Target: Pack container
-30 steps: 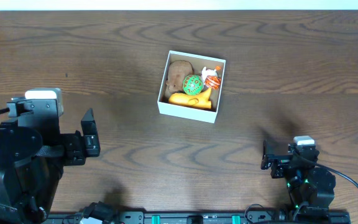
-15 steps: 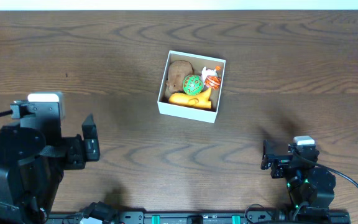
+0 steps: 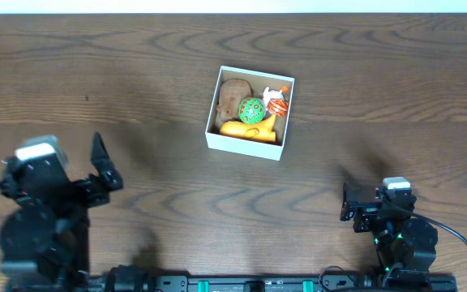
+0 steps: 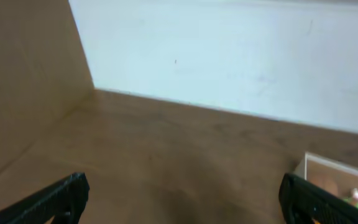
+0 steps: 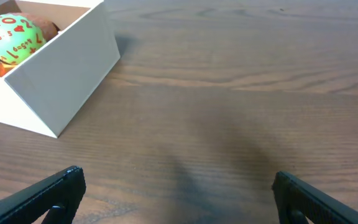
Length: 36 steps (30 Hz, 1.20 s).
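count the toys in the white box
4, all inside the small square white cardboard box: a brown toy far left, a green patterned ball in the middle, a white and orange toy far right, a yellow-orange toy along the near wall. More may be hidden underneath.

A dark wooden table (image 3: 136, 65) runs up to a white wall (image 4: 229, 56).

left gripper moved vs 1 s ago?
Yes. In the overhead view the left gripper has pulled back toward the lower left, away from the box, which stayed put.
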Available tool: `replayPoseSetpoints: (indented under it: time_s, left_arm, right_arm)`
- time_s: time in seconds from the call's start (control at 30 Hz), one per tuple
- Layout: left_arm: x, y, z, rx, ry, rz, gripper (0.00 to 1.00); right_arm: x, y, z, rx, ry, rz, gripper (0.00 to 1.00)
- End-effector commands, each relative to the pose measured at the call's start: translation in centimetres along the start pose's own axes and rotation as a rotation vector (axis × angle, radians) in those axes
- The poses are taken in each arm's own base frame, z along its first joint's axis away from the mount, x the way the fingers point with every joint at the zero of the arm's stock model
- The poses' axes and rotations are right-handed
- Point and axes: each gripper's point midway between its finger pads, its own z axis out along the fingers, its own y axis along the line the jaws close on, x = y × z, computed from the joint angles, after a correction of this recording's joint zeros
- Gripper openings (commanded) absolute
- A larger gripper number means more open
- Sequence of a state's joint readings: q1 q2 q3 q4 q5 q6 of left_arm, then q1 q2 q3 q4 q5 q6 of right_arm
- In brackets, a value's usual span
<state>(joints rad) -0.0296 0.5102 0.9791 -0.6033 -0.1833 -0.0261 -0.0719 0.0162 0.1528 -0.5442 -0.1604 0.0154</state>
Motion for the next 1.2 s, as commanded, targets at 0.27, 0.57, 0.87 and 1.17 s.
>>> replayPoseSetpoints:
  time_s: [0.27,0.57,0.87,1.17]
  left_arm:
    - [12.6,0.5,3.4,0.002,-0.025,-0.055,0.98]
    - [16.3,0.6,5.0,0.009,-0.097,-0.119,0.98]
    - [18.2,0.6,5.7,0.007,-0.084,-0.131,0.98]
    - [20.6,0.6,6.4,0.000,-0.036,-0.120,0.98]
  right_arm:
    - [0.0,0.2,0.0,-0.008,-0.005,0.009,0.99]
    - [0.0,0.2,0.0,-0.008,-0.005,0.009,0.99]
    - [0.0,0.2,0.0,-0.008,-0.005,0.009,0.99]
    - [0.0,0.2,0.0,-0.008,-0.005,0.009,0.99]
